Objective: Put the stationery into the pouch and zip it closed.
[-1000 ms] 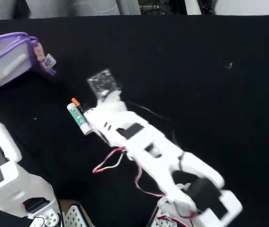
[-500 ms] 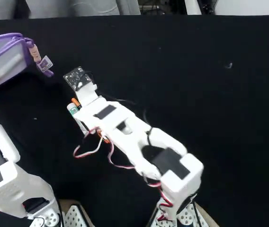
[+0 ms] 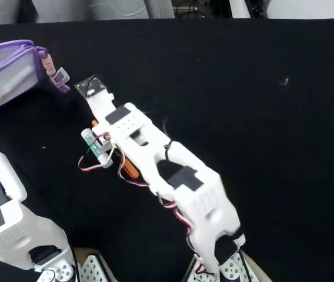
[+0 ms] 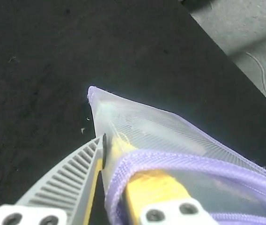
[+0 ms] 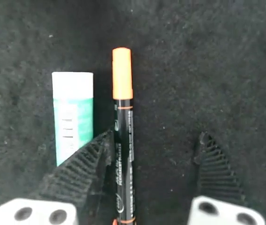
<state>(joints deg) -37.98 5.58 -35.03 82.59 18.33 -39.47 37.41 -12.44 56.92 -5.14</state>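
Item one, the pouch (image 3: 11,73): clear mesh with a purple zip band, held off the black table (image 3: 261,117) at about ten o'clock in the high view, with a small tag (image 3: 58,75) hanging from its near end. The left gripper (image 4: 112,154) is clamped on the pouch wall, its grey ribbed finger (image 4: 67,178) pressed against the outside. From above, the pouch itself covers those fingertips. Item two, the marker (image 5: 122,136): black barrel, orange cap, flat on the cloth. Item three, the glue stick (image 3: 94,147): white with a green label, just beside the marker and parallel to it, at about nine o'clock from the table's middle. The right gripper (image 5: 154,140) stands spread apart over the marker, which lies between its jaws close against one black finger (image 5: 93,159); the glue stick lies outside that finger. The right arm (image 3: 167,170) overlies most of the marker from above, and red and white wires (image 3: 87,164) loop beside the glue stick. Both barrels carry print, too small for us to read.
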